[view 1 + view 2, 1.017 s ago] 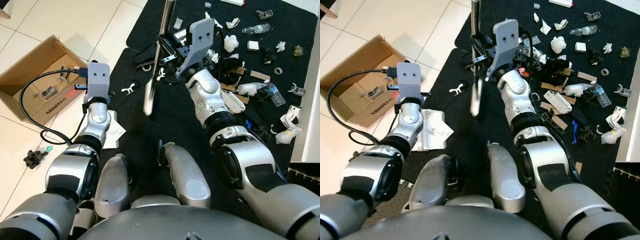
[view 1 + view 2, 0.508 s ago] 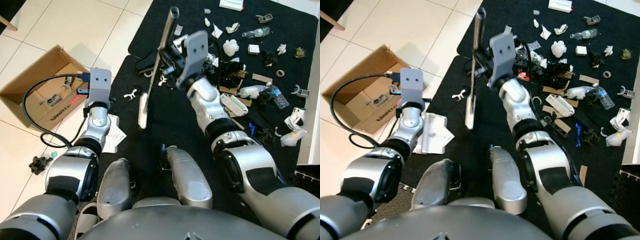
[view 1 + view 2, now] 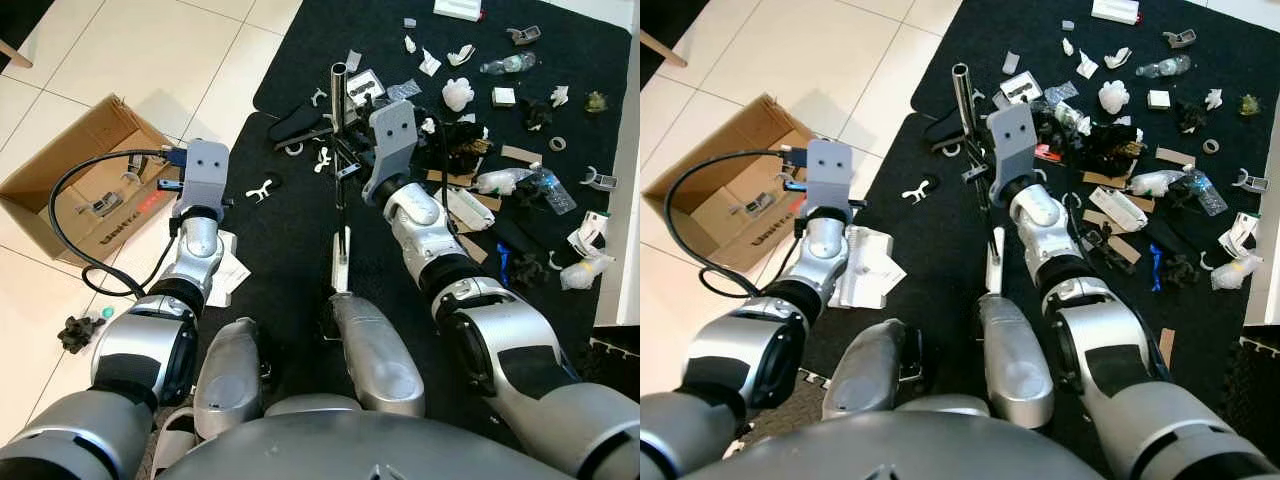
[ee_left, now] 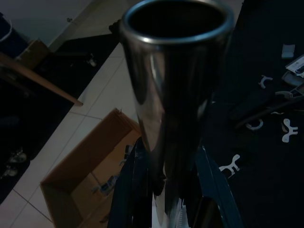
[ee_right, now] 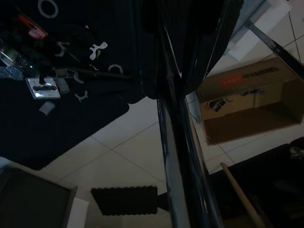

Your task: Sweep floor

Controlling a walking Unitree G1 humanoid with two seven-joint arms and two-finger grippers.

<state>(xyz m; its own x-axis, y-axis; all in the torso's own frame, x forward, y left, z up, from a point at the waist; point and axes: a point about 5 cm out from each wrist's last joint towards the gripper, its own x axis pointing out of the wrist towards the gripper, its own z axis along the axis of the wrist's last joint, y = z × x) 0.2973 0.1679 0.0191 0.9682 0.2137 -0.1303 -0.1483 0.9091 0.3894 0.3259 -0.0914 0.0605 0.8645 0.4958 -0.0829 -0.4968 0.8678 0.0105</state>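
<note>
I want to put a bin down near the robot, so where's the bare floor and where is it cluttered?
Bare tiles lie beyond the cardboard box, left of the black mat. The mat strip between the white clip and the right gripper is fairly open. The mat's right half is crowded with trash.

broom handle (image 3: 340, 160) swung upright, right gripper (image 3: 345, 150) lowered
</note>
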